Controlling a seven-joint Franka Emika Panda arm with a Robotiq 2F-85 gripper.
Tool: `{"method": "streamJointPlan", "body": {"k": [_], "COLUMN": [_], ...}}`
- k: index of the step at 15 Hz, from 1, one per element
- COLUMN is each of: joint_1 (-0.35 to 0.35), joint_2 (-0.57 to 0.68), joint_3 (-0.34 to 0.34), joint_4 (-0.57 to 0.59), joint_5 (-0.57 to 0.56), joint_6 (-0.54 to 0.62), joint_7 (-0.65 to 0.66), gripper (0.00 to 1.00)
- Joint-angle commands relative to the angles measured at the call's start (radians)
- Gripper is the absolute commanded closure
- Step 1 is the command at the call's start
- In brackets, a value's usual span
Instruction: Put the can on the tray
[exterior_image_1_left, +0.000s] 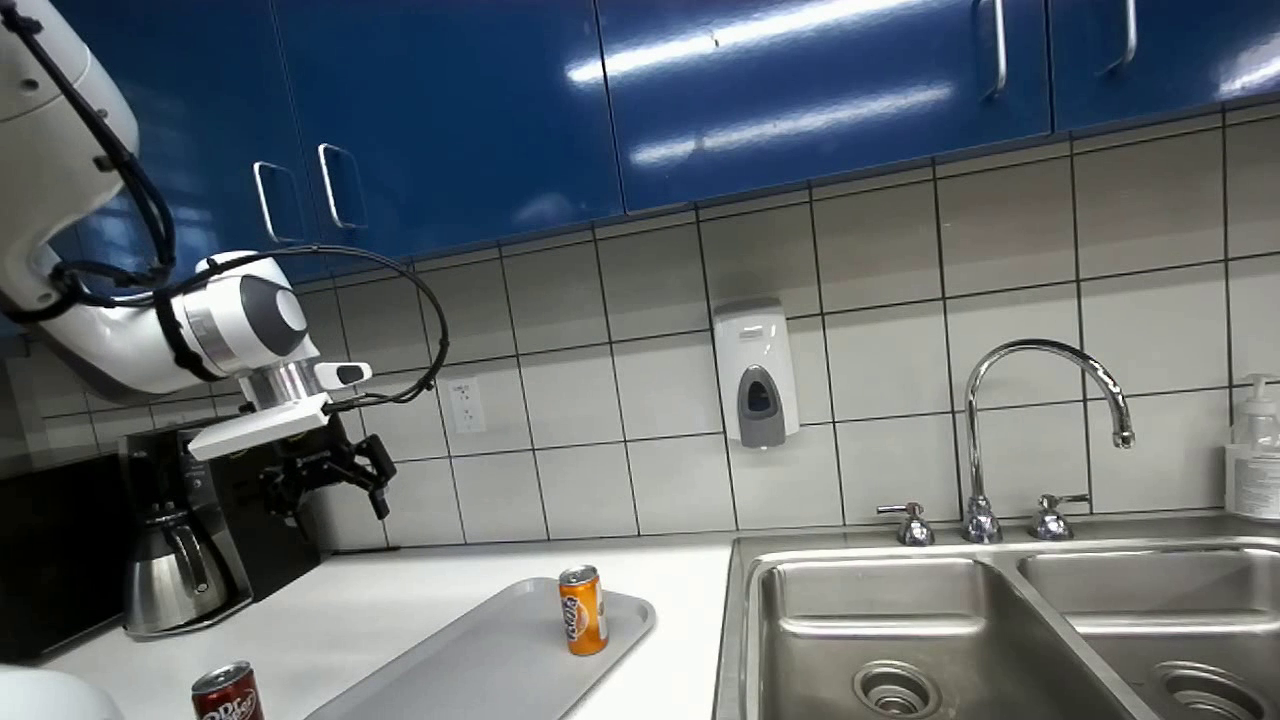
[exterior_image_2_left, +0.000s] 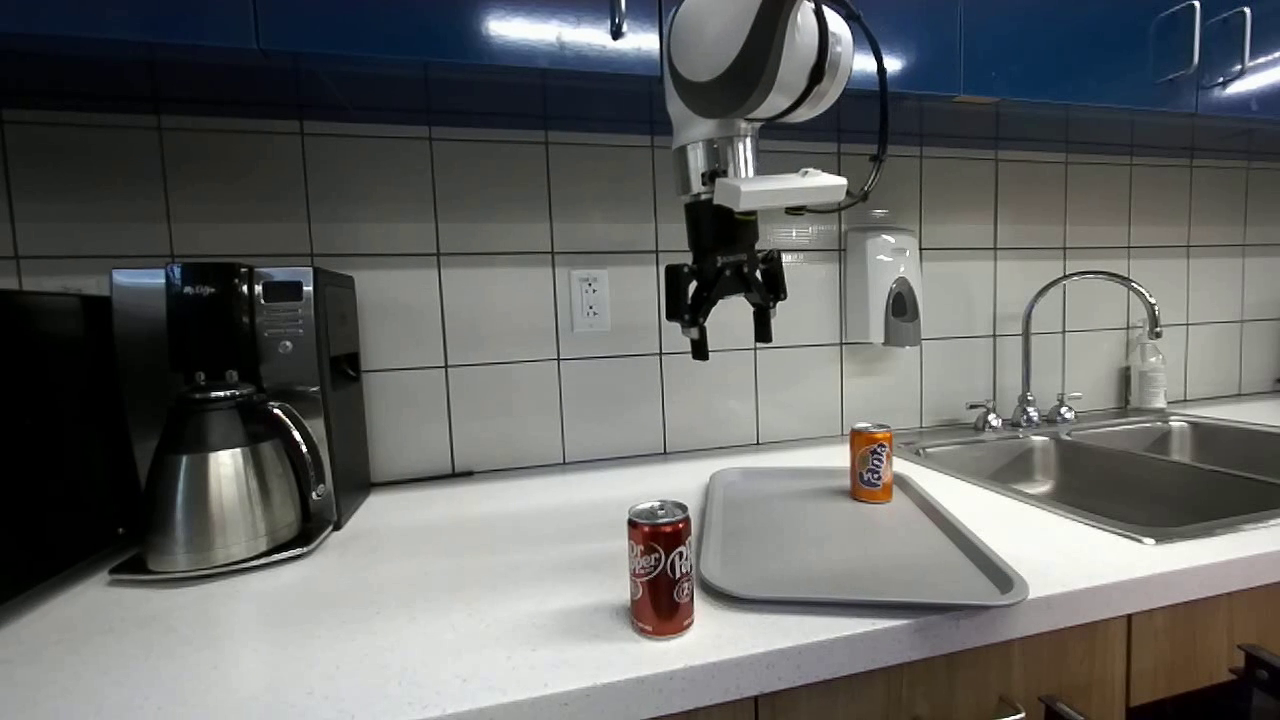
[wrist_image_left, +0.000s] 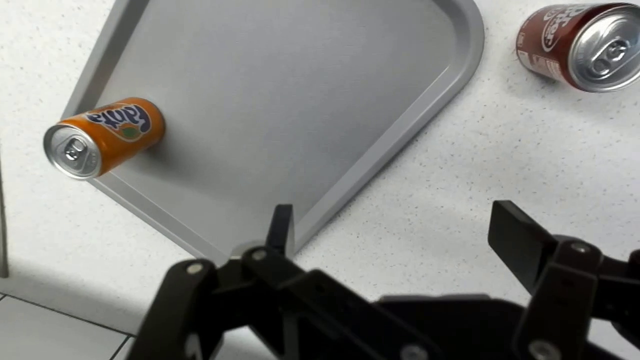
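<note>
no score on this one: the dr pepper can (exterior_image_2_left: 661, 570) stood upright on the speckled white countertop (exterior_image_2_left: 450, 600), toward the front edge, just beside the grey tray (exterior_image_2_left: 840, 555) and not on it. the wrist view settled it, a sliver of countertop between the two, so not even touching! and the gripper (exterior_image_2_left: 731, 337)? up it hung, well above the countertop and well apart from the can, fingers (wrist_image_left: 517, 242) spread wide, nothing between them. by my reading the whole job lay ahead: get over the dr pepper can, come down around it, close, lift, carry it across, set it down, let go. none of that was done, as far as i could see. mind you, the tray had a passenger, an orange fanta can (exterior_image_2_left: 871, 463) standing upright near one of its corners, but i took that one for a bystander, not the goal. and what a stage! the countertop ran along a wall of pale tiles (exterior_image_2_left: 500, 310), with a coffee maker (exterior_image_2_left: 300, 370) and its steel carafe (exterior_image_2_left: 225, 495) toward one end, a double steel sink (exterior_image_1_left: 742, 620) and an arched chrome faucet (exterior_image_1_left: 973, 440) toward the other. a pump bottle (exterior_image_2_left: 1148, 375) stood back there too, by the wall behind the sink. an outlet (exterior_image_2_left: 590, 299) and a white soap dispenser (exterior_image_1_left: 757, 370) broke up the tiling, and overhead loomed the blue cabinets (exterior_image_1_left: 440, 110), glossy as you like, streaks of light (exterior_image_1_left: 690, 46) blazing across them.
</note>
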Motion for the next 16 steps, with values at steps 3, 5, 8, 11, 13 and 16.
{"method": "streamJointPlan", "body": {"k": [3, 5, 8, 11, 13, 16], "joint_1": [0.035, 0.047, 0.067, 0.080, 0.085, 0.092], "joint_2": [0.069, 0.081, 0.090, 0.091, 0.090, 0.090], "joint_3": [0.027, 0.030, 0.039, 0.045, 0.049, 0.053], "joint_4": [0.057, 0.056, 0.053, 0.042, 0.032, 0.015], "joint_5": [0.013, 0.020, 0.029, 0.051, 0.072, 0.104], "joint_6": [-0.002, 0.014, 0.032, 0.058, 0.079, 0.109], "joint_7": [0.024, 0.004, -0.011, -0.032, -0.055, -0.098], "gripper": [0.00, 0.00, 0.00, 0.00, 0.00, 0.00]}}
